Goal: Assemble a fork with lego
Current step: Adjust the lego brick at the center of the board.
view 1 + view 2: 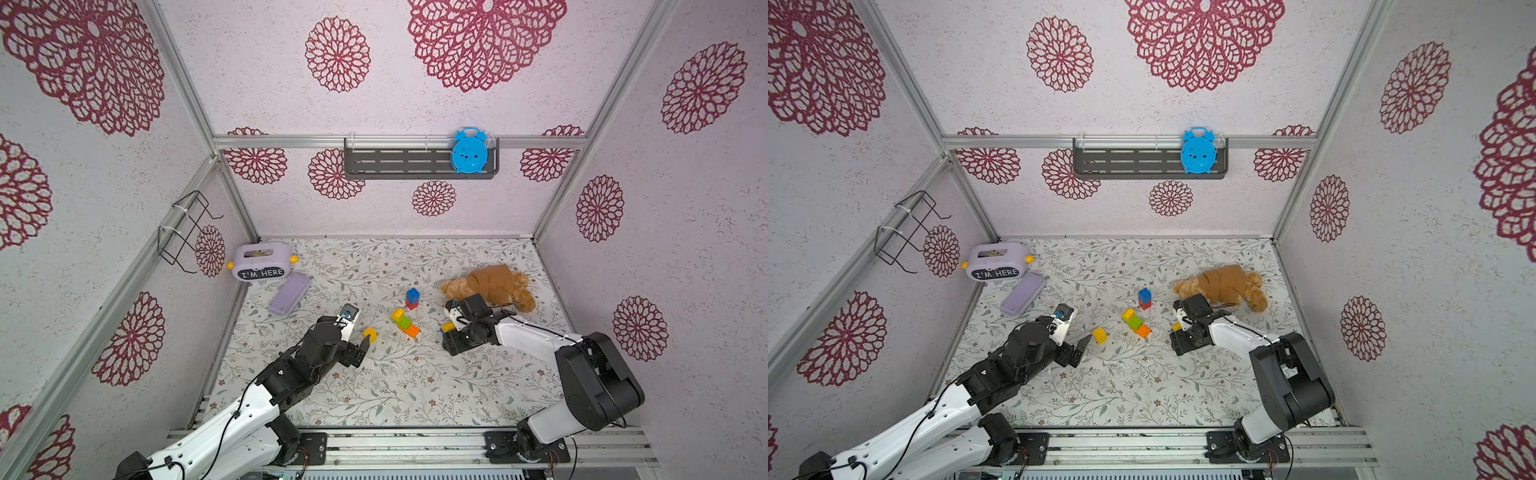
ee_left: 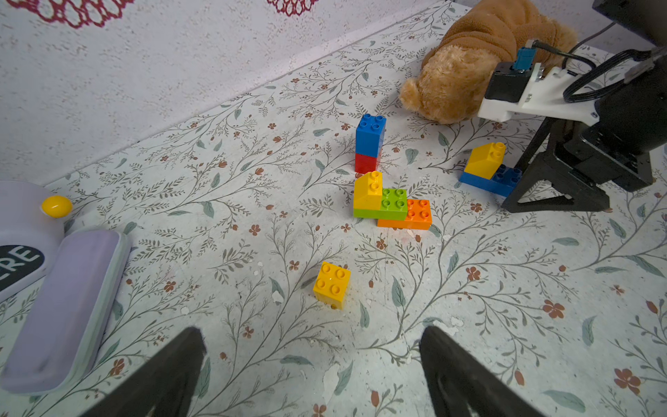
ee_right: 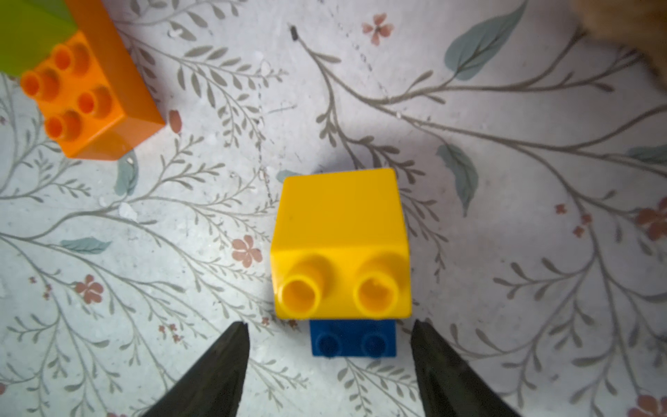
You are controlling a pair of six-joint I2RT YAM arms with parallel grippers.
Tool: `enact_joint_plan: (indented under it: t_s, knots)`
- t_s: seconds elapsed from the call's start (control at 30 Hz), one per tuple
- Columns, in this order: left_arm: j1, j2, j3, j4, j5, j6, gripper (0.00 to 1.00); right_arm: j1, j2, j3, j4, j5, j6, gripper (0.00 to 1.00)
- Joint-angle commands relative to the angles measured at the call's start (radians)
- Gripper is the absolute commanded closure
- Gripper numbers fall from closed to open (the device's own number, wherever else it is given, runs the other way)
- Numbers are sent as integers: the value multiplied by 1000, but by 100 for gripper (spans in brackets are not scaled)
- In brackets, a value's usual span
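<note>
Across the tabletop (image 1: 374, 395) I see a pale sheet printed with leafy twigs and small flowers, chipped in spots. Three walls papered with dark red rosettes close it in. On the back wall a grey shelf (image 1: 399, 164) carries a blue alarm clock (image 1: 469, 151), and a wire rack (image 1: 183, 232) hangs on the side wall. A lilac box (image 1: 259, 262) lettered "I'M HERE" stands in the far corner on my left arm's side, with a lilac lid (image 1: 289, 294) lying just beside it. A brown teddy bear (image 1: 494, 286) lies at the far side near my right arm.

The lego (image 1: 1133, 322) sits mid-table in four lots: a blue-on-red stack (image 1: 412, 299), a joined yellow, green and orange piece (image 1: 405, 322), a loose yellow brick (image 2: 332, 285), and a sloped yellow brick (image 3: 341, 231) seated on a blue brick (image 3: 353, 341). My right gripper (image 3: 328, 326) is released. Its jaws straddle the bare end of that blue brick, with table showing on both sides. My left gripper (image 2: 312, 335) gapes wide and holds nothing; the loose yellow brick sits just ahead of its fingers, apart from them.

Both arms reach in from the near rail (image 1: 415, 446). The right wrist bends so its gripper points down at the table, and the left slopes toward the middle, held well above the table.
</note>
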Motion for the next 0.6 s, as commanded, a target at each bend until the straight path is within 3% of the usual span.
enact_joint_plan:
  t_s: [0.0,0.27,0.57]
  knots:
    - [6,1,31,8,-3,15,3,8,-11,7,5,-72,24,30]
    - [7,9,32,6,-5,22,3,73,-10,5,42,-114,49,36]
    - [7,6,29,5,-10,25,3,168,70,70,111,-85,73,37]
